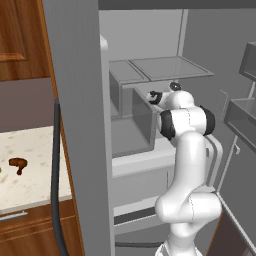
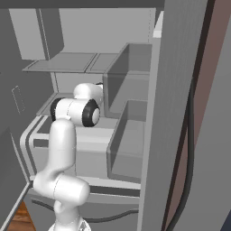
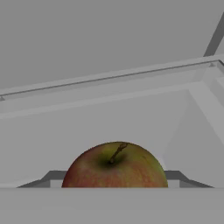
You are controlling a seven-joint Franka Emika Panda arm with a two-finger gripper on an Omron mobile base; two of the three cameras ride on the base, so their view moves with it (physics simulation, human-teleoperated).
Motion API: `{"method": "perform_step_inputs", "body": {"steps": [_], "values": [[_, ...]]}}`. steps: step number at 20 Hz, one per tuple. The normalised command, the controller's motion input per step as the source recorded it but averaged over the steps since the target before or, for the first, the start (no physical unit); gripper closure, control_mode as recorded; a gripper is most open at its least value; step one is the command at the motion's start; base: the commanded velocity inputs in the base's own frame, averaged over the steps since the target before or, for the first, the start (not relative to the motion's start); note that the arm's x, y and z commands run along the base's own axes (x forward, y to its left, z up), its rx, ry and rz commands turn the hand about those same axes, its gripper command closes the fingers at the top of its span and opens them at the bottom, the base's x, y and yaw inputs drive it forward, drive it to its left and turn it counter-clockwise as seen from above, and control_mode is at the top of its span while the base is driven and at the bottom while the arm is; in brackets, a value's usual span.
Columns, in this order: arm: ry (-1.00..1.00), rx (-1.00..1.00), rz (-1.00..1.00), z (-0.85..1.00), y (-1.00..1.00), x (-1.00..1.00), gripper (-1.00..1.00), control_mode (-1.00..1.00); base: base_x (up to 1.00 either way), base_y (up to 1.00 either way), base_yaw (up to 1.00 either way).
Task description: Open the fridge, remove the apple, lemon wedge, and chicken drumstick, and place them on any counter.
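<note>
The fridge [image 1: 80,100] stands open, its grey door swung out toward the counter. Inside it, my gripper [image 1: 151,95] reaches left over a shelf beside a clear bin. In the hand view the red-green apple [image 3: 114,168] with its brown stem sits close up between the two dark fingertips [image 3: 52,177], which press against its sides, so the gripper [image 3: 114,177] is shut on the apple. The chicken drumstick [image 1: 18,164] lies on the speckled counter [image 1: 35,145] left of the fridge door. The lemon wedge is out of view.
Glass shelves [image 1: 167,67] and clear bin walls [image 1: 142,120] hem in the hand inside the fridge. The right door's shelves [image 1: 245,112] jut in at the right. A dark door handle [image 1: 55,175] runs down beside the counter edge. The other open door [image 2: 180,113] shows in the right base view.
</note>
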Motion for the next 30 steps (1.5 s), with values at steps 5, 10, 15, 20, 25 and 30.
{"method": "perform_step_inputs", "body": {"steps": [5, 10, 15, 20, 25, 30], "values": [[0.00, 0.03, 0.00, -0.10, 0.00, -0.60, 1.00, -1.00, 0.00, 0.00, 0.00], [0.00, 0.01, 0.01, 0.18, -0.01, -0.70, 1.00, -1.00, 0.00, 0.00, 0.00], [0.00, 0.00, 0.00, 0.44, -0.07, -0.87, 1.00, -1.00, 0.00, 0.00, 0.00], [0.00, 0.00, 0.01, 0.47, -0.02, -0.89, 1.00, -1.00, 0.00, 0.00, 0.00], [0.00, 0.00, 0.02, 0.41, 0.00, -0.87, 1.00, -1.00, 0.00, 0.00, 0.00], [0.00, 0.00, 0.04, 0.46, 0.02, -0.83, 1.00, -1.00, 0.00, 0.00, 0.00]]}}
